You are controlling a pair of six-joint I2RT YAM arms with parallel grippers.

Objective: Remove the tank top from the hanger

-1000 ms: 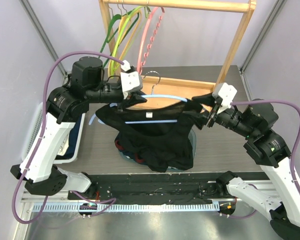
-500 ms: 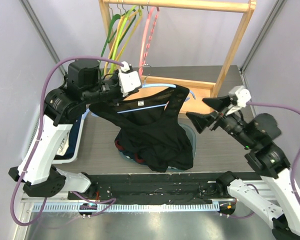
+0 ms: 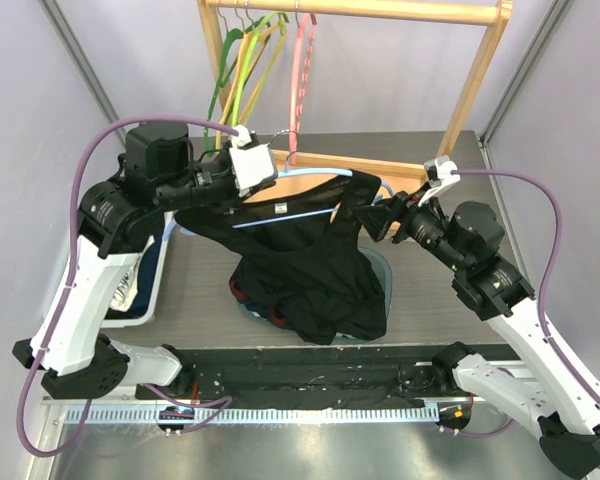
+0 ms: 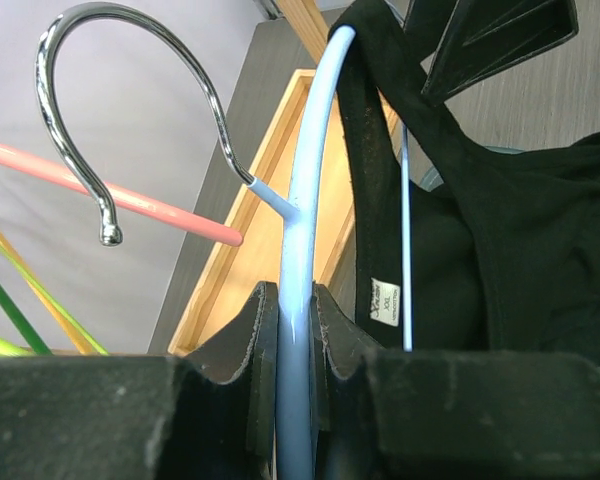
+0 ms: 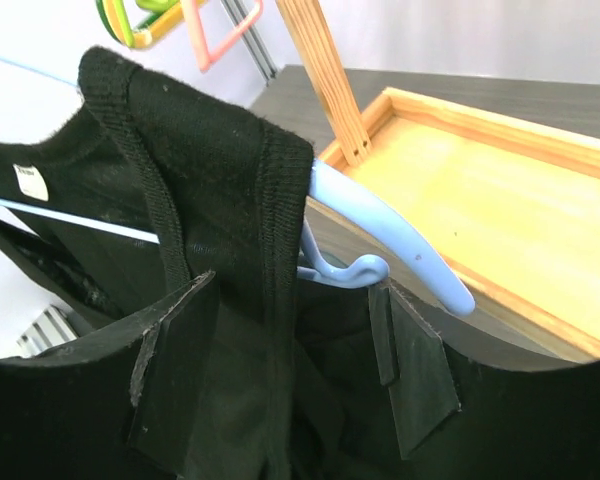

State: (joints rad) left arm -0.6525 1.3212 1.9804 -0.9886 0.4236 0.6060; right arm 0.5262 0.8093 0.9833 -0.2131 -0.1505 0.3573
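Left gripper (image 4: pixel 296 335) pinched light-blue plastic hanger (image 4: pixel 315 130) just below hook, holding it aloft and steady. Black knit tank top (image 5: pixel 205 170) hung on hanger. Spread right gripper (image 5: pixel 292 350) straddled its strap, likely placed to pull it off hanger tip.

A grey wood-grain table (image 3: pixel 432 300) carries everything. Along its far side rests the shallow, light wooden base tray (image 3: pixel 380 165) of a clothes rack. At the left edge sits a white slatted basket (image 3: pixel 156 292) with dark blue cloth inside. Near the middle lies a small heap of clothing (image 3: pixel 242 293), red and pale blue at its edges. A black mounting rail (image 3: pixel 310 380) runs along the near edge.
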